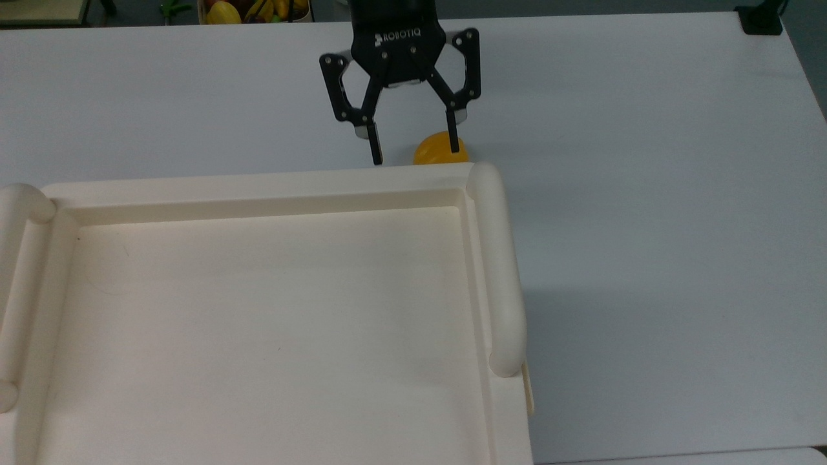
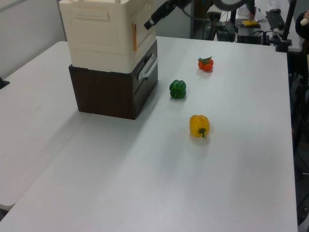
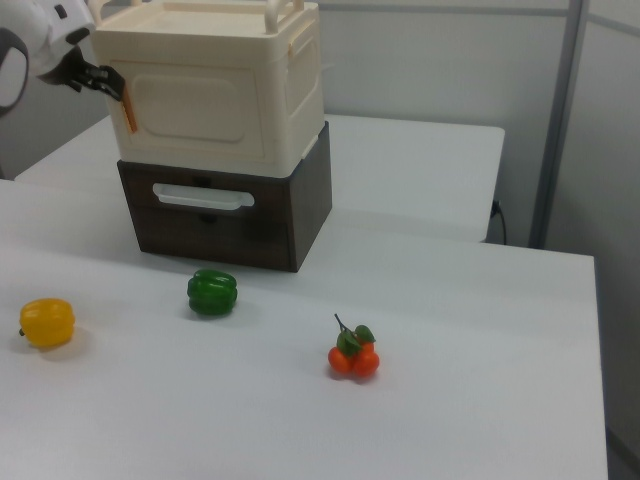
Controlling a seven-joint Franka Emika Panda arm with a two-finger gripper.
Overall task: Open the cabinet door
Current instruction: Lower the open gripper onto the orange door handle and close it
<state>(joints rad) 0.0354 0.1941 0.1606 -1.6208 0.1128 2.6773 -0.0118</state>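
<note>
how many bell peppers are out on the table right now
2. A yellow pepper lies on the open white table, nearest the left view's camera; a green pepper sits closer to the dark drawer unit. The small orange-red cluster looks like tomatoes. More could hide behind the cabinet.

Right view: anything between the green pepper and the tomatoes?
No. In the right view the white table is bare between the green pepper and the tomatoes.

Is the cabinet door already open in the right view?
No, the cabinet door sits flush and shut in the cabinet front.
</note>
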